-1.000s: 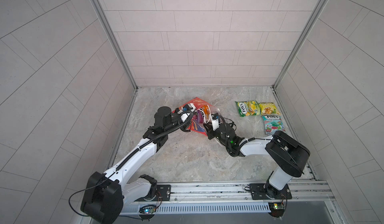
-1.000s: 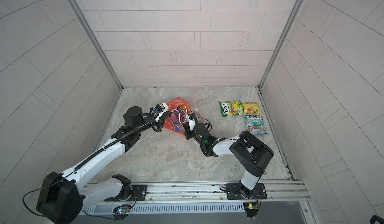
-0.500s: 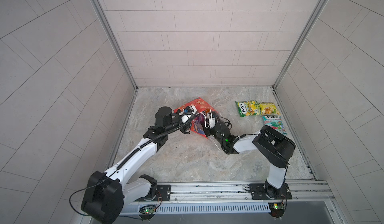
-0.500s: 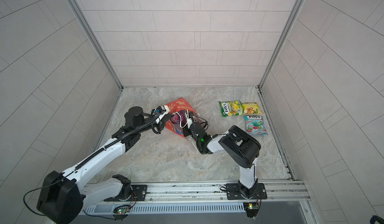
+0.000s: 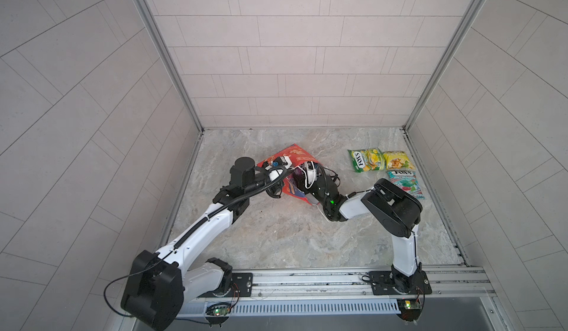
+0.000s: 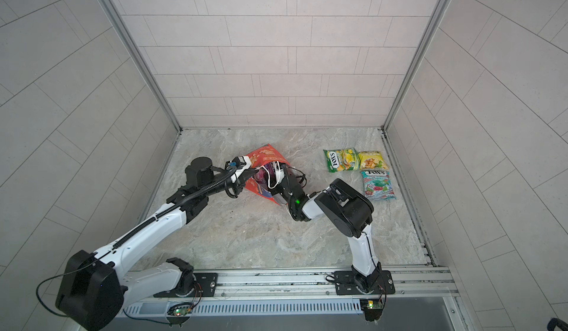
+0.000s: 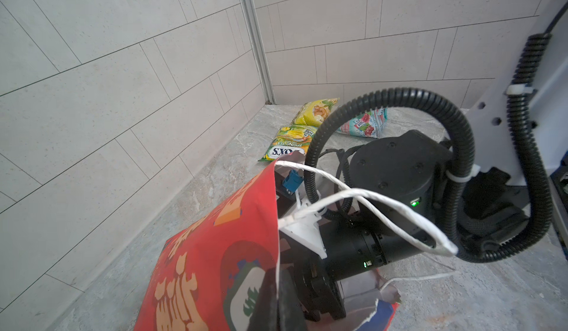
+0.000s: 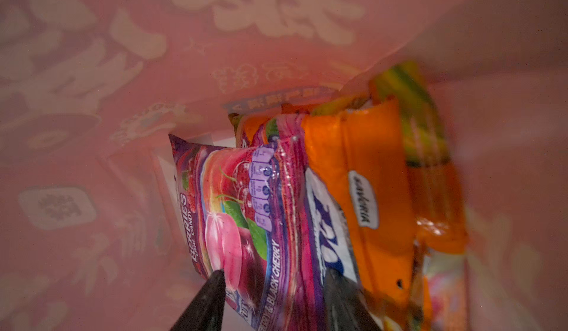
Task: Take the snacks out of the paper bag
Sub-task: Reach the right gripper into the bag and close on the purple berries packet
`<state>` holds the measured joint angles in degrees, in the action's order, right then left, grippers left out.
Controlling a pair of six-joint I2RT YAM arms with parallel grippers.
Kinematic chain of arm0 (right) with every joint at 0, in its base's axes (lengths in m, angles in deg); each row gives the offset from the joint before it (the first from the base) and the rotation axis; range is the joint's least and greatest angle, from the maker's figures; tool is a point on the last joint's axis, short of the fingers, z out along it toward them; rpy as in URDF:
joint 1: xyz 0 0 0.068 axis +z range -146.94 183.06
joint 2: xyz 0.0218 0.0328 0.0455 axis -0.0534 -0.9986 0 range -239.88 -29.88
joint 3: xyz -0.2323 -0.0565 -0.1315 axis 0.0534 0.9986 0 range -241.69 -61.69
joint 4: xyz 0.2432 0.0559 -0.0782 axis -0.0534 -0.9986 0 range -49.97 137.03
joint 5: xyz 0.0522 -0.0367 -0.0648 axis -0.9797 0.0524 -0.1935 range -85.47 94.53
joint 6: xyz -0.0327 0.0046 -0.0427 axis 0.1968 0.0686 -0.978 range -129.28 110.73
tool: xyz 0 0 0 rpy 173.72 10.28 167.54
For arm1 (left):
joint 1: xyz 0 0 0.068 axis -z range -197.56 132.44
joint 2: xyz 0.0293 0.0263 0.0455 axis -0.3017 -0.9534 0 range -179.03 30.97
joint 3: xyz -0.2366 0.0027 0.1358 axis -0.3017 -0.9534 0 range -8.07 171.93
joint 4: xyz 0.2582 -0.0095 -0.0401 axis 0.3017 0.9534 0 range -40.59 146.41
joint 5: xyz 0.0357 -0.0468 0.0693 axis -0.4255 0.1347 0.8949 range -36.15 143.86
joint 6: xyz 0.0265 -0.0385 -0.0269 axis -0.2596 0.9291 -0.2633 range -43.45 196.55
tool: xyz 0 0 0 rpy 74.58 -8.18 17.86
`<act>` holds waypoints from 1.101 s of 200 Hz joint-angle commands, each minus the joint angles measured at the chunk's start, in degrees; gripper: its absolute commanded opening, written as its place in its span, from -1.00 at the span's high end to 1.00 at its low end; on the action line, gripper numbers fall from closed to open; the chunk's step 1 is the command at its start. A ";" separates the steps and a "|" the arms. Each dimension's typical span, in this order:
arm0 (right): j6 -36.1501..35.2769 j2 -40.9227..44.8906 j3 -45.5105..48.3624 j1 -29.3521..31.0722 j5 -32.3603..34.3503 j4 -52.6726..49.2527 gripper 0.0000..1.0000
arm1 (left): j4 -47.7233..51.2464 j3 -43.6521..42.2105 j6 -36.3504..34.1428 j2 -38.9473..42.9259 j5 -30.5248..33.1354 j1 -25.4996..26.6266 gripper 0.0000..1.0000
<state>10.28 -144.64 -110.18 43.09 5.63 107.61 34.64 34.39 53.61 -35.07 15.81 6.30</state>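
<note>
While the left gripper is clamping the paper bag mid-desk, the right gripper, jaws apart, is straddling the purple packet inside; closing askew could be snagging the orange packet too.

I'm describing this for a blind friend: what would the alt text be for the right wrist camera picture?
Inside a bag glowing pink, the right end effector holds its two dark fingers spread apart over a purple berry candy packet. An orange packet lies against it, with a blurred yellow-green packet behind.
</note>
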 commanded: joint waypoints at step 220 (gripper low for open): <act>6.37 4.25 -1.18 -1.08 2.04 -1.78 0.97 | -5.28 -1.02 -0.88 0.81 2.96 -0.03 1.00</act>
<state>15.63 -144.99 -113.81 42.42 6.55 103.15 32.76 33.56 53.61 -35.16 18.24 6.10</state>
